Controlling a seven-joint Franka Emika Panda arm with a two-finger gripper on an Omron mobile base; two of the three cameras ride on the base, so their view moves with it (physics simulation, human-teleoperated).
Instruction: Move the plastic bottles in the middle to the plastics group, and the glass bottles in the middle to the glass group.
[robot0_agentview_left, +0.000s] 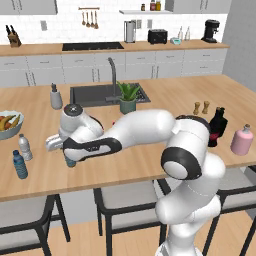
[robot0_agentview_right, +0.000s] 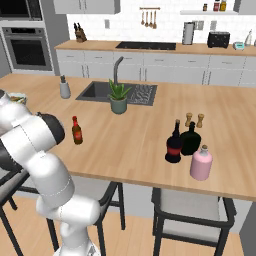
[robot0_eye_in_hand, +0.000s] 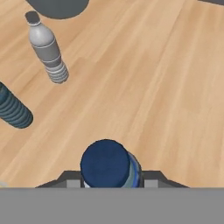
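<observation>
Small translucent blue plastic water bottle (robot0_eye_in_hand: 109, 165) is sitting between the dark fingertips of the gripper (robot0_eye_in_hand: 111, 183), jaws nearly closed on it, near the counter's front edge. Risk: in setting down, it is liable to clip the pale clear grey-capped bottle (robot0_eye_in_hand: 47, 48) at 11 o'clock or the blue group bottle (robot0_eye_in_hand: 13, 109) at 9 in the hand view, toppling them. Wooden island counter (robot0_agentview_left: 165, 95) is lying flat; white kitchen cabinets are running behind.
</observation>
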